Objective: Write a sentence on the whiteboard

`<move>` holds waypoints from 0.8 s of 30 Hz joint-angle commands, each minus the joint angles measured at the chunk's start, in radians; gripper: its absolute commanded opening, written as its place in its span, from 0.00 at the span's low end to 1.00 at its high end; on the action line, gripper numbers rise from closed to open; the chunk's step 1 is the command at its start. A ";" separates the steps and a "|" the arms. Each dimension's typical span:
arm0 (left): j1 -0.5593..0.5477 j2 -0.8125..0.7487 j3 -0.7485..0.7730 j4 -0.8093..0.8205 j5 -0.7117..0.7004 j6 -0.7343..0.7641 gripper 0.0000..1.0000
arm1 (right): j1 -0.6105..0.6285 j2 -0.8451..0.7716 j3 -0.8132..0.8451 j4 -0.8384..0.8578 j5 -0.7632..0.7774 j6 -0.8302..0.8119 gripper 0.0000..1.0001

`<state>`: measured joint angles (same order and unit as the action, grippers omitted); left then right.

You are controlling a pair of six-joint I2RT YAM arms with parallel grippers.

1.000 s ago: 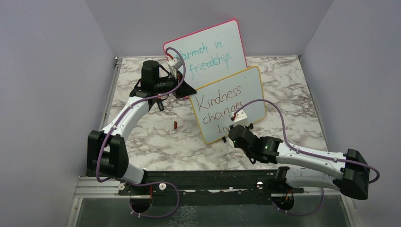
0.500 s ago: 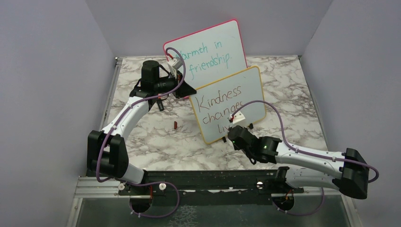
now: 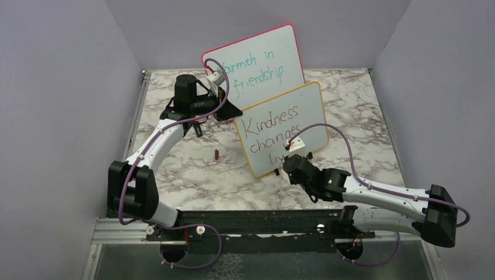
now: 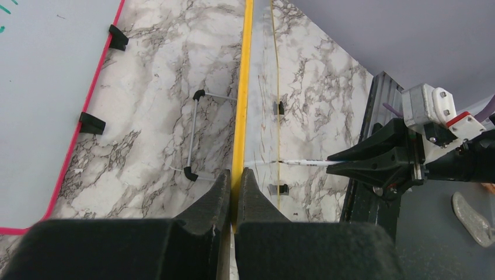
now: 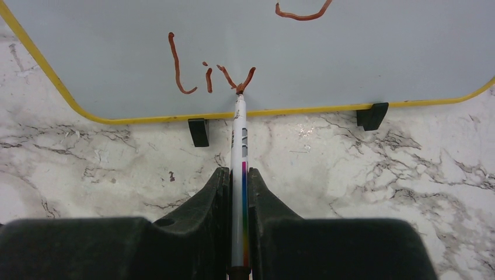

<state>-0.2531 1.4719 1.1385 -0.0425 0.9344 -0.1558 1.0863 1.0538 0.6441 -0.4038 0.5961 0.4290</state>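
The yellow-framed whiteboard stands tilted mid-table. It carries the reddish-brown sentence: "Kindness", "changes" and "liv" on the third line. My left gripper is shut on the board's yellow top-left edge. My right gripper is shut on a white marker with a rainbow stripe. The marker's tip touches the board at the bottom of the "v". In the top view the right gripper sits at the board's lower edge and hides the end of the third line.
A pink-red-framed board with teal "Warmth in friendship." stands behind. A small red marker cap lies on the marble table left of the board. The board's black feet rest on the table. Grey walls surround the table.
My right gripper has shifted very slightly along the board's lower edge. The left arm and both boards have not moved.
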 commanded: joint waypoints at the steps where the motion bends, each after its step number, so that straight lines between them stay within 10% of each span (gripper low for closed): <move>1: -0.032 0.035 -0.013 -0.091 -0.032 0.033 0.00 | -0.005 -0.048 0.013 -0.021 0.064 0.023 0.01; 24: -0.032 0.036 -0.011 -0.096 -0.034 0.038 0.00 | -0.035 -0.049 -0.026 0.054 0.064 0.016 0.01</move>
<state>-0.2531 1.4719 1.1385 -0.0433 0.9344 -0.1558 1.0595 0.9909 0.6334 -0.3855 0.6643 0.4446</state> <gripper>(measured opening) 0.021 0.172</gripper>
